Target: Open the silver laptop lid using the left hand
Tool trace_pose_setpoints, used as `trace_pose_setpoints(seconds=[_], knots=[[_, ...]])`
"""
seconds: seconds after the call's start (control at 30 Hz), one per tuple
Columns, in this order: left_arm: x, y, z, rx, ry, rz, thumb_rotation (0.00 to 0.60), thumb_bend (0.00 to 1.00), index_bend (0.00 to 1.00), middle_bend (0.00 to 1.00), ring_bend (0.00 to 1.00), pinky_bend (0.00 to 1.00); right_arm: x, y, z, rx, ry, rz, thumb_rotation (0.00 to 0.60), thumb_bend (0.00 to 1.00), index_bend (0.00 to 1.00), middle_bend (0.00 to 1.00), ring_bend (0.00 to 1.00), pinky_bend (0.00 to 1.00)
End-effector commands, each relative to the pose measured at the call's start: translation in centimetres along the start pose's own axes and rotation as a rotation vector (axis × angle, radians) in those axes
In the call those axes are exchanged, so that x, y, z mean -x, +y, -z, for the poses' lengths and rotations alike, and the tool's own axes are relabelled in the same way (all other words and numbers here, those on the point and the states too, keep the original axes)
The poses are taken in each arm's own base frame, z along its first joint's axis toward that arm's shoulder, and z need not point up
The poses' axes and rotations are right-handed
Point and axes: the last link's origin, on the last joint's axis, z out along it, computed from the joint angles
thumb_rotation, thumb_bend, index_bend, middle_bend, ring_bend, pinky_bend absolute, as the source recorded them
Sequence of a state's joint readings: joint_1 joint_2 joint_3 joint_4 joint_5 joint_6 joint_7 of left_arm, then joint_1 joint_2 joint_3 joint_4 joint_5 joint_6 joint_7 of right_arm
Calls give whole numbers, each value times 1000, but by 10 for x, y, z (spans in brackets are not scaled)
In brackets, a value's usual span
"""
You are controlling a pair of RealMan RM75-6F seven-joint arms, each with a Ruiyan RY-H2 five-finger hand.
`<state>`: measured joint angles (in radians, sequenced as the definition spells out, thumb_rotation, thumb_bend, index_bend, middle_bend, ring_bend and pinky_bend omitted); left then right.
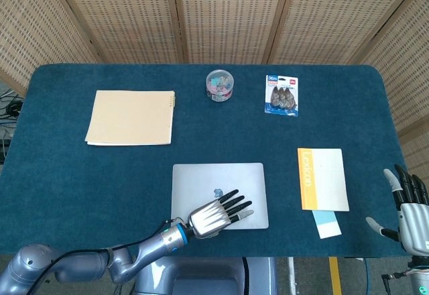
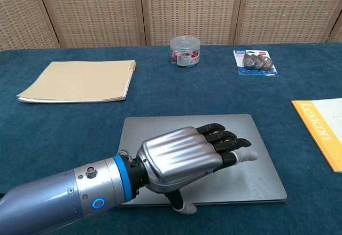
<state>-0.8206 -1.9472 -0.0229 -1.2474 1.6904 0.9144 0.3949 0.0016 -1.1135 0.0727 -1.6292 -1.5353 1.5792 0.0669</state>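
Observation:
The silver laptop [image 1: 218, 177] [image 2: 187, 127] lies flat with its lid down, near the front edge of the blue table. My left hand [image 1: 214, 215] [image 2: 184, 157] lies palm-down over the lid's front part, fingers stretched out toward the right. Its thumb [image 2: 181, 205] hangs down over the laptop's front edge. My right hand [image 1: 407, 212] stands open off the table's front right corner, holding nothing; only the head view shows it.
A tan notebook [image 1: 131, 117] lies at the back left. A clear round jar [image 1: 220, 84] and a blue blister pack [image 1: 281, 94] stand at the back centre. A white book with an orange spine [image 1: 322, 179] lies right of the laptop, a light blue card [image 1: 326, 223] under its front edge.

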Motion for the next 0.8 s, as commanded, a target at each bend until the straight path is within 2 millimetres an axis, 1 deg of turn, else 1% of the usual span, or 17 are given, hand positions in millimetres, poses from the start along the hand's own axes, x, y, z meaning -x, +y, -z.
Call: trace_pose_setpoints(seconds=[0.03,0.3,0.5,0.6,0.8], knots=[[-1,0,-1,-1,3,-1,600,233,0,0,0,0,0,0,0,-1,-1,-1,600,0,0,0,0,0],[-5,-3,-3,-19,24,-24,600,381,0,0,0,0,-1,0,0,0,0,-6,600,0,0,0,0,0],[-10,-8,-6,-49,60,-50,600,450,0,0,0,0,-1,0,0,-1,-2,-9,600,0,0,0,0,0],[-10,-12,-8,-76,70,-65,600,464,0,0,0,0,-1,0,0,-3,-2,-9,600,0,0,0,0,0],[-13,-25,-17,-212,104,-104,600,470,0,0,0,0,0,0,0,-5,-4,-11,600,0,0,0,0,0]])
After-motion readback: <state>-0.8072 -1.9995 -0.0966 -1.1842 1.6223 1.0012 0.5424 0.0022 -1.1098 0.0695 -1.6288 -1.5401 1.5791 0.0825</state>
